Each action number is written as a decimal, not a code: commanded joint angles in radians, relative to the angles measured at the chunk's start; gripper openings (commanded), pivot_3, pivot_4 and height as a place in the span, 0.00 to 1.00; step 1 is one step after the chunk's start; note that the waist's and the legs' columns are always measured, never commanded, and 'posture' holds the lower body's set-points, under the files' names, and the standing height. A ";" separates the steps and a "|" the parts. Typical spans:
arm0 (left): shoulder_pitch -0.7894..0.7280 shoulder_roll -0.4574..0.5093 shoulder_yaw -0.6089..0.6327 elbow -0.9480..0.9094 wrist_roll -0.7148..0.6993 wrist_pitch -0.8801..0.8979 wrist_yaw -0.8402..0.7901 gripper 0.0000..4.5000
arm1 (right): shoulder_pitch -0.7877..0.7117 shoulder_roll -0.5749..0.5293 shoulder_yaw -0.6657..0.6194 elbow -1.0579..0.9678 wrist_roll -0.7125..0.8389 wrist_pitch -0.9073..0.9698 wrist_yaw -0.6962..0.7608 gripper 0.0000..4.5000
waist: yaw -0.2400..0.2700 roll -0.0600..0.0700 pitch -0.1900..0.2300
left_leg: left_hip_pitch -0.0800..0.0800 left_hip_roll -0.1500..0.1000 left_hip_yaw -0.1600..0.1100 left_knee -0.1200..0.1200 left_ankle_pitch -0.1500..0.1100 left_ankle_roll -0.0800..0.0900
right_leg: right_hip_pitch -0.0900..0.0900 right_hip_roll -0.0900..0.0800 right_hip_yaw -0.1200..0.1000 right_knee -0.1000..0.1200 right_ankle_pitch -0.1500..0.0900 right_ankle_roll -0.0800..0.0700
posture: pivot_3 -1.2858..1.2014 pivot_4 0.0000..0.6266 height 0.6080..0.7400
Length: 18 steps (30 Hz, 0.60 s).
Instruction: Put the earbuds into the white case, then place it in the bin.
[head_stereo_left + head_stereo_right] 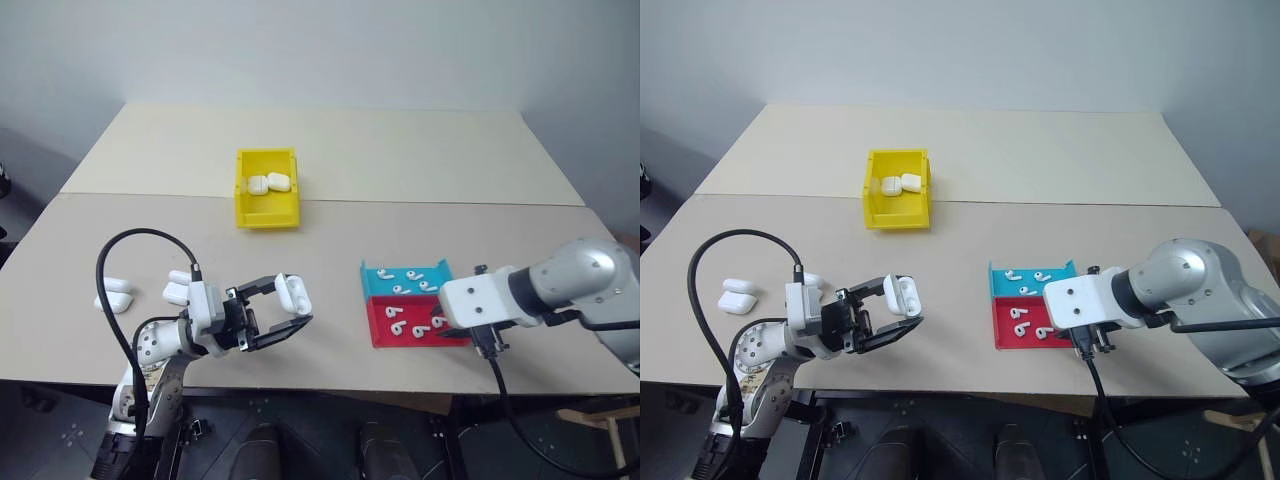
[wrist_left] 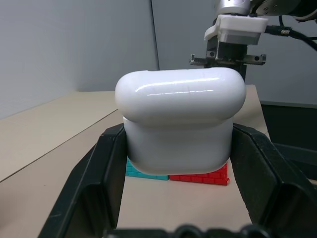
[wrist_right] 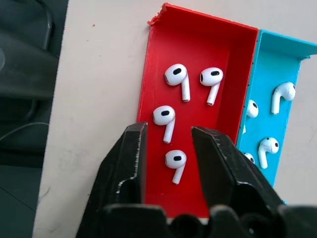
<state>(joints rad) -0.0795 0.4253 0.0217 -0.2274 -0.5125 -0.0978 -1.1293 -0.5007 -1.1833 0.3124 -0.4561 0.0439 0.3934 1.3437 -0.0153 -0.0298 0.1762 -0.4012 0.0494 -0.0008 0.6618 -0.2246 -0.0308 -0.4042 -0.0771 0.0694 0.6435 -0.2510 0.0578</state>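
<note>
We see the left claw (image 1: 285,312) pinching a white case (image 1: 293,293) between its two black fingers (image 2: 94,183), near the front edge of the table (image 1: 330,250). The case sits upright in the grip, its lid open, with each finger pressed against one side of its lower body.

The right claw (image 3: 166,148) hangs over the red tray (image 3: 198,74), fingers pointing down and partly spread. Between the fingertips, in the tray below, lies one of the earbuds (image 3: 175,162), and another earbud (image 3: 164,119) lies just past the tips. The fingers do not touch either one yet. Two more lie further along the red tray, and the blue tray (image 3: 292,54), touching the red one along one wall, holds several more.

Out from the claws, more white cases (image 1: 115,293) lie on the table beside the left arm. The bin (image 1: 266,210) stands well apart, further back on the table, with two closed cases (image 1: 268,184) side by side in it.
</note>
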 commanded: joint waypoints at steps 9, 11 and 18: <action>0.032 0.021 -0.024 -0.071 0.015 -0.045 0.009 0.62 | -0.099 0.097 0.112 0.093 -0.146 -0.103 0.070 0.44 | -0.001 0.000 0.000 | 0.000 0.000 0.000 0.000 0.000 0.000 | 0.000 0.000 0.000 0.000 0.000 0.000 | 0.52 0.24 1.00; 0.036 0.023 -0.027 -0.078 0.017 -0.044 0.014 0.62 | -0.114 0.115 0.127 0.113 -0.164 -0.119 0.080 0.44 | -0.001 0.000 0.000 | 0.001 0.000 0.000 0.000 0.000 0.000 | 0.000 0.000 0.000 0.000 0.000 0.000 | 0.52 0.24 1.00; 0.044 0.028 -0.027 -0.093 0.014 -0.033 0.032 0.62 | -0.146 0.156 0.146 0.151 -0.192 -0.160 0.133 0.44 | -0.001 0.000 0.000 | 0.000 0.000 0.000 0.000 0.000 0.000 | 0.000 0.000 0.000 0.000 0.000 0.000 | 0.52 0.24 1.00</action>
<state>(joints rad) -0.0362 0.4442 -0.0035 -0.2705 -0.4946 -0.1267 -1.1081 -0.6255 -1.0317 0.4625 -0.3034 -0.1382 0.2552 1.4592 -0.0164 -0.0297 0.1762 -0.4008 0.0494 -0.0008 0.6618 -0.2246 -0.0308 -0.4041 -0.0770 0.0693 0.6437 -0.2510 0.0578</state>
